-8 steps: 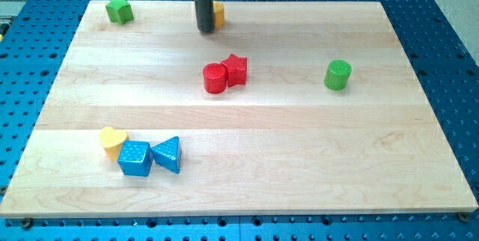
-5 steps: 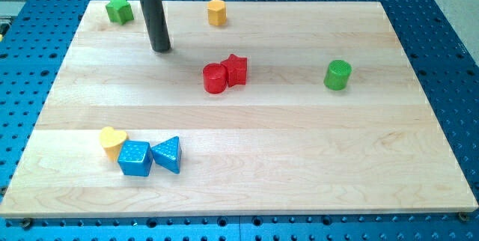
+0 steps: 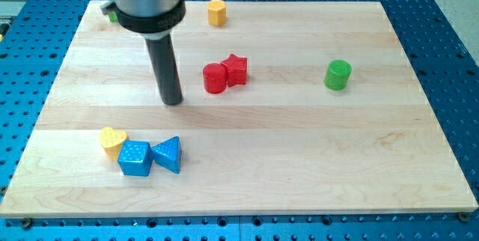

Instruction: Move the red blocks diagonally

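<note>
A red cylinder (image 3: 215, 78) and a red star (image 3: 236, 69) sit touching near the middle of the wooden board (image 3: 299, 151), the star on the view's right and slightly higher. My tip (image 3: 173, 102) rests on the board to the view's left of the red cylinder and a little lower, with a clear gap between them. The rod rises from there to a metal mount at the view's top left.
A yellow hexagonal block (image 3: 217, 12) is at the view's top centre. A green cylinder (image 3: 337, 75) is at the right. A yellow heart (image 3: 113, 141), blue cube (image 3: 135, 159) and blue triangle (image 3: 168, 155) cluster at lower left. The mount hides most of a green block (image 3: 111, 16).
My tip has moved from the view's top centre leftward, then down the board, ending left of the red cylinder. The mount now covers the green star. No block has moved.
</note>
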Available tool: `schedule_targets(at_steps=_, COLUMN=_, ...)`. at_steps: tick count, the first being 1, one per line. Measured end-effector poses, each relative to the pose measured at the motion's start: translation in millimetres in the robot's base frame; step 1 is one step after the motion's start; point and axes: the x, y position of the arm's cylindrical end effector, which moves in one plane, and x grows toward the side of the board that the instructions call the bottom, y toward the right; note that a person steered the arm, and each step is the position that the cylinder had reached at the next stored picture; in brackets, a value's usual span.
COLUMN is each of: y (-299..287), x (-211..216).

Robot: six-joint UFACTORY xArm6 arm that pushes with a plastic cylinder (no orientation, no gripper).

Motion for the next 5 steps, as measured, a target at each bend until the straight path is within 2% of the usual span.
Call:
schedule_targets(at_steps=1, y=33.2, x=0.0)
schedule_targets(at_steps=2, y=60.1, x=-17.6)
schedule_targets(at_steps=3, y=67.8, x=-76.0)
schedule_targets(at_steps=4, y=71.3, x=-106.1)
schedule_targets(at_steps=5, y=25.0, x=-101.3)
